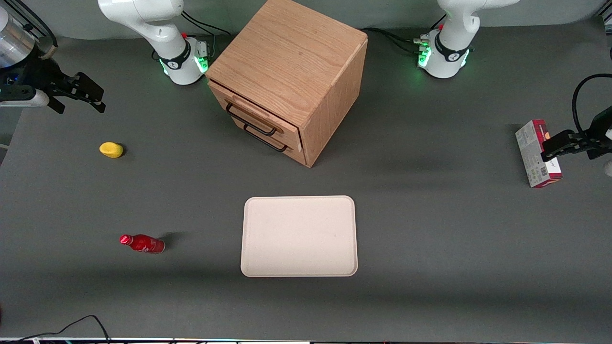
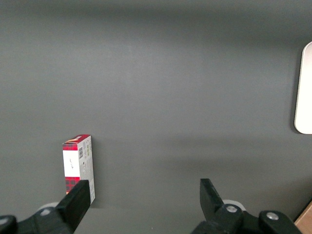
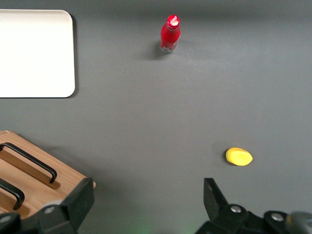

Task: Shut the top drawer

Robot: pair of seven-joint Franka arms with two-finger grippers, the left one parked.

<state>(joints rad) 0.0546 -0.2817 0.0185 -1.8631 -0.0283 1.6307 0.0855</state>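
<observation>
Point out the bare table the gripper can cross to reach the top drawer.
Bare gray table lies between the open gripper and the top drawer, which stands slightly out. The lemon and red bottle sit nearer the front camera, off that path.

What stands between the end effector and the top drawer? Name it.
Nothing visible. The open end effector hovers toward the working arm's end of the table; only bare table lies between it and the top drawer, which is slightly pulled out.
</observation>
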